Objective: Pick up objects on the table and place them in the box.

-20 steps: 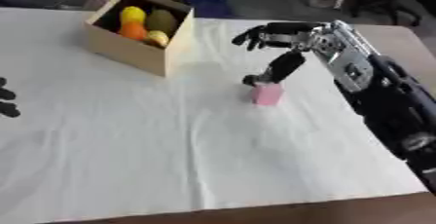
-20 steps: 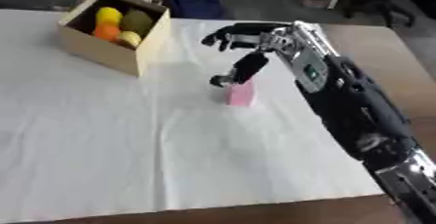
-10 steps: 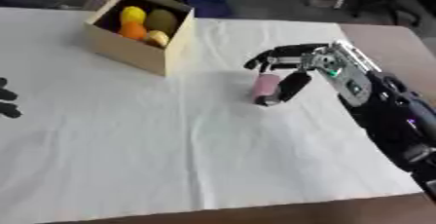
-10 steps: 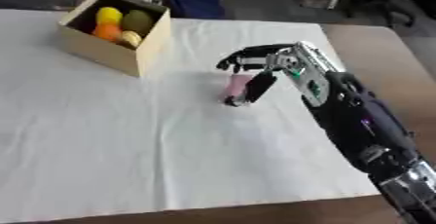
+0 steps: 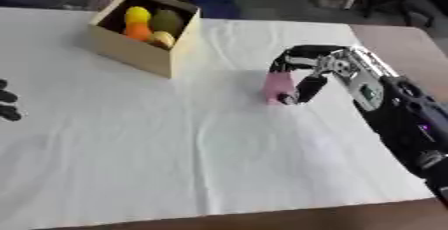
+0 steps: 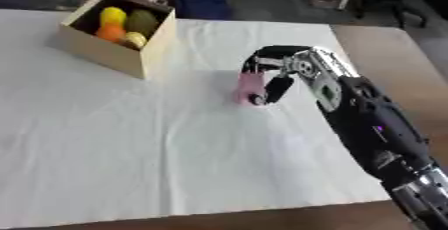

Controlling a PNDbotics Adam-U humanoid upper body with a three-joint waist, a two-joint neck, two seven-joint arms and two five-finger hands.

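The right hand has its fingers and thumb curled around the small pink block, which stands on the white-covered bench well right of the box. The box holds a yellow, a green and an orange piece. Fingertips of the left hand show at the left edge; I cannot tell their pose

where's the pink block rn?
Pink block stands on the white cloth, right of centre, inside the right hand curled round it, right of the box.

Matt wrinkled white cloth; plain cardboard box; glossy black-and-silver right hand.
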